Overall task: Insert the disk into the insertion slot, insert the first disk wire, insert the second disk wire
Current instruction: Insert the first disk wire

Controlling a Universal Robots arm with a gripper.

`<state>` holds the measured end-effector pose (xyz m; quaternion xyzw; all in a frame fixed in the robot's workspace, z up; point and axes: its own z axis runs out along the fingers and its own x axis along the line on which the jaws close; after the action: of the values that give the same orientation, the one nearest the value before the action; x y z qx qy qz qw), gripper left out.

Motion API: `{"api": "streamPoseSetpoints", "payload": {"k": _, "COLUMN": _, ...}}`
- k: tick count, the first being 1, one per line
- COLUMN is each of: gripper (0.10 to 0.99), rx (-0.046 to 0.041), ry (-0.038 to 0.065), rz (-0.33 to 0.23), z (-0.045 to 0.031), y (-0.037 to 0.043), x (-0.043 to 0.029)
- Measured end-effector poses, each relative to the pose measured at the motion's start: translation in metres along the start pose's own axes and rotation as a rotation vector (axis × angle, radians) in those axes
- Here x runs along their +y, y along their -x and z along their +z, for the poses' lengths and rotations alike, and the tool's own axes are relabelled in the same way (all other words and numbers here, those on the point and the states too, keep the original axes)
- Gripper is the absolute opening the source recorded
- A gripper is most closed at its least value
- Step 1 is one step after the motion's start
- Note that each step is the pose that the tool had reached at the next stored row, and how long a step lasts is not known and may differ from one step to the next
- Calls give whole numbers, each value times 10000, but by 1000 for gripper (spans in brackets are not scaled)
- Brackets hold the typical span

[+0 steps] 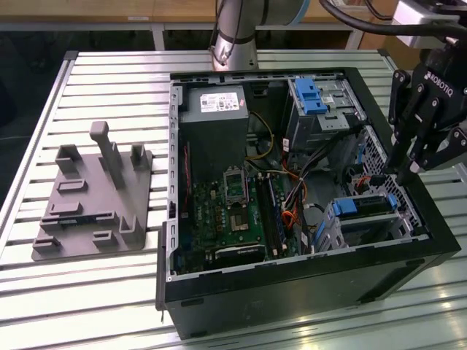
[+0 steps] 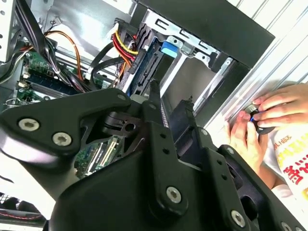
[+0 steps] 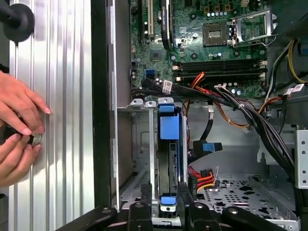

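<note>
Disk (image 1: 361,206): looks stiff, fairly heavy, shock-sensitive, seated on edge inside the drive cage (image 1: 368,232), best gripped by its blue-framed long sides; end effector (image 1: 403,171) just above that cage, narrowly parted, holding nothing.

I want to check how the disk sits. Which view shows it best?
The first wrist view: the disk shows edge-on along its length in the insertion slot. The exterior view shows it angled near the gripper; the second wrist view, one end beyond the gripper.

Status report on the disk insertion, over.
Gripper open, close above the silver disk in its blue plastic carrier. Disk sits in the low grey metal slot. Person's hands outside the black case.
</note>
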<state>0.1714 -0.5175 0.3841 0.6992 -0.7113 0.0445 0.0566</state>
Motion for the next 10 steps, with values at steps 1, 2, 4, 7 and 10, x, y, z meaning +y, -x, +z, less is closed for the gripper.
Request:
{"api": "streamPoseSetpoints", "payload": {"k": 1, "gripper": 349, "rx": -16, "ry": 0, "rz": 1, "z": 6, "y": 7, "x": 0}}
{"api": "streamPoseSetpoints", "payload": {"k": 2, "gripper": 349, "rx": -33, "ry": 1, "rz": 0, "z": 12, "y": 18, "x": -1}}
{"api": "streamPoseSetpoints", "payload": {"k": 4, "gripper": 349, "rx": -42, "ry": 0, "rz": -1, "z": 19, "y": 66, "x": -1}}
{"api": "streamPoseSetpoints", "payload": {"k": 7, "gripper": 349, "rx": -41, "ry": 1, "rz": -1, "z": 17, "y": 177, "x": 1}}
{"api": "streamPoseSetpoints", "payload": {"k": 10, "gripper": 349, "rx": -45, "ry": 1, "rz": -1, "z": 57, "y": 216, "x": -6}}
